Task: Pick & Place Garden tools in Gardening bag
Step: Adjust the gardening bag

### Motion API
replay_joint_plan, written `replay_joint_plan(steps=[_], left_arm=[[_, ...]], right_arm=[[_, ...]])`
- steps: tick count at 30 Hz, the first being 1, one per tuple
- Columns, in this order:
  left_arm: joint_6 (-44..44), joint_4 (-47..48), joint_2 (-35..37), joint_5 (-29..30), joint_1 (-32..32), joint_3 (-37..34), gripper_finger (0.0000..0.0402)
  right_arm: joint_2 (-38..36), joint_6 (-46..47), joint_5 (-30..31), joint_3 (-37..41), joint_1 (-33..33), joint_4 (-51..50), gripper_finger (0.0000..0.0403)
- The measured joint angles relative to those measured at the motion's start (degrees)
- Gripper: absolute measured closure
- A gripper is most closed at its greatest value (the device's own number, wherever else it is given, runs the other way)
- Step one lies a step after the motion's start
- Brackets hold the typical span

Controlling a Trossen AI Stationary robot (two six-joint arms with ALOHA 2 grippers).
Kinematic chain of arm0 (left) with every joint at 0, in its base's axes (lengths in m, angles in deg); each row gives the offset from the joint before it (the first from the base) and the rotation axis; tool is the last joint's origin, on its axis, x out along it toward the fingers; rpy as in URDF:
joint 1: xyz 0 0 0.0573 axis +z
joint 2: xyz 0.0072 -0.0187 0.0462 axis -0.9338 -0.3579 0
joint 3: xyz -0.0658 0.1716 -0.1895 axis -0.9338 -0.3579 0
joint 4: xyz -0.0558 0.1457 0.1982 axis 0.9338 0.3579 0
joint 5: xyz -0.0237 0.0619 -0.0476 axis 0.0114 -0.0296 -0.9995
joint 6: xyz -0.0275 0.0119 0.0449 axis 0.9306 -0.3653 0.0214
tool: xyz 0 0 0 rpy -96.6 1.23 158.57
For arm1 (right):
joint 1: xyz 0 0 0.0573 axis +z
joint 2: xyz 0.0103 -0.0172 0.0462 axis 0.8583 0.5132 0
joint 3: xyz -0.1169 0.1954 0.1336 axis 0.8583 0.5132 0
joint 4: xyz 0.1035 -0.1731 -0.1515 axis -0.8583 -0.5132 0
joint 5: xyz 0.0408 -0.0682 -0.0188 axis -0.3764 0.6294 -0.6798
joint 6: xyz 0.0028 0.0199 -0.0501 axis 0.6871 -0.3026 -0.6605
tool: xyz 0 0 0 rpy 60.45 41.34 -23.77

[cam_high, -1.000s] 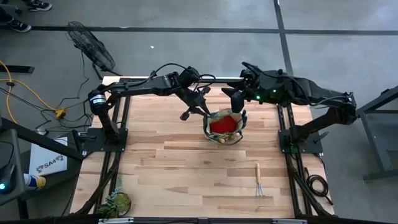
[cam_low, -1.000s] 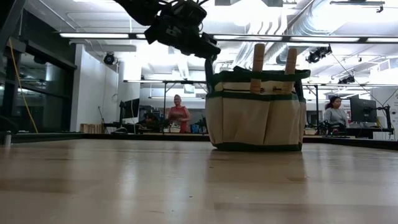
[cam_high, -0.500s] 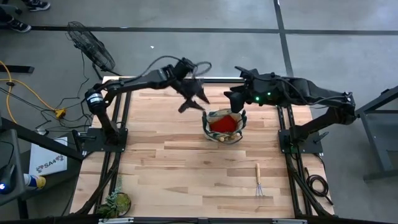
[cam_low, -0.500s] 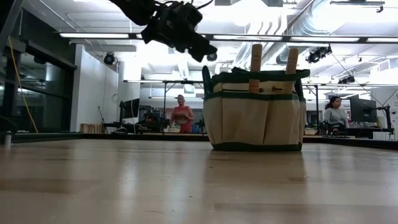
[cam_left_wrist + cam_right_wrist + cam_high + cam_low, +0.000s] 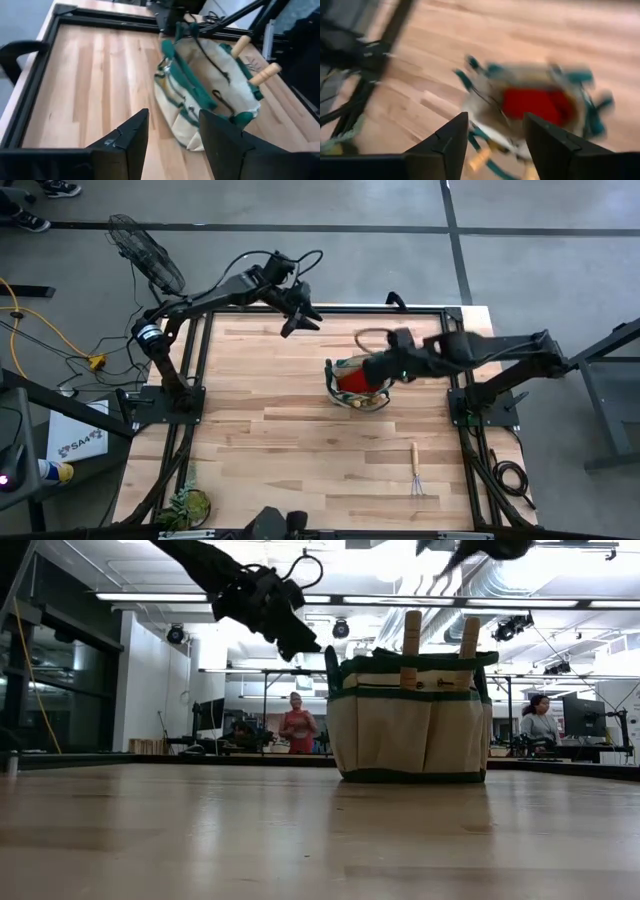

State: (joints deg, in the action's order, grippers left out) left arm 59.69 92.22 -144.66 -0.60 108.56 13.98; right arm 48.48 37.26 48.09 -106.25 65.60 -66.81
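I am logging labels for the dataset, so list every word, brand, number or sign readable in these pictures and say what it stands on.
"SA4": on the white box on the floor left of the table, high view; any smaller print on it is too small to read.
Gardening bag: no lettering visible.
Room beyond the table, low view: no sign is readable.

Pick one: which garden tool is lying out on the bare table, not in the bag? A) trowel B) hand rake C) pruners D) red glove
B: the high view shows the wooden-handled hand rake lying alone on the table, apart from the gardening bag and nearer the front edge; the red cloth sits inside the bag.
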Motion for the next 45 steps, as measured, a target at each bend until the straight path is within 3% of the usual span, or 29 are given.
replay_joint_plan(steps=[6, 12, 15, 18, 27, 38, 45], left_arm=[[-0.98, 3.69, -1.5, 3.74, 0.21, 0.0, 0.0264], [-4.49, 6.53, -2.33, 4.52, 0.21, -0.04, 0.0328], [-6.28, 6.51, -2.54, 5.31, 0.24, 0.0, 0.0376], [-8.29, 6.46, -3.14, 5.56, 0.21, 0.0, 0.0395], [-9.36, 6.6, -8.42, 3.31, -0.2, -0.02, 0.0401], [-8.9, 6.56, -13.39, -1.97, -0.44, -0.02, 0.0401], [-10.11, 6.18, -13.77, -2.3, -3.46, -0.04, 0.0401]], right_arm=[[-0.01, 21.83, -0.26, 6.64, 7.23, -6.34, 0.0261], [-0.04, 40.31, -0.41, 11.09, 15.94, -11.35, 0.0343], [-0.05, 48.74, -0.42, 14.81, 20.38, -10.95, 0.039], [-0.03, 55.43, 0.68, 19.76, 23.5, -6.38, 0.0398], [-0.01, 56.51, 3.64, 34.02, 20.5, 12.72, 0.04], [-0.92, 55.59, 6.19, 37.27, 13.81, 12.98, 0.0401], [-0.99, 54.78, 7.4, 37.29, 11.52, 12.12, 0.0401]])
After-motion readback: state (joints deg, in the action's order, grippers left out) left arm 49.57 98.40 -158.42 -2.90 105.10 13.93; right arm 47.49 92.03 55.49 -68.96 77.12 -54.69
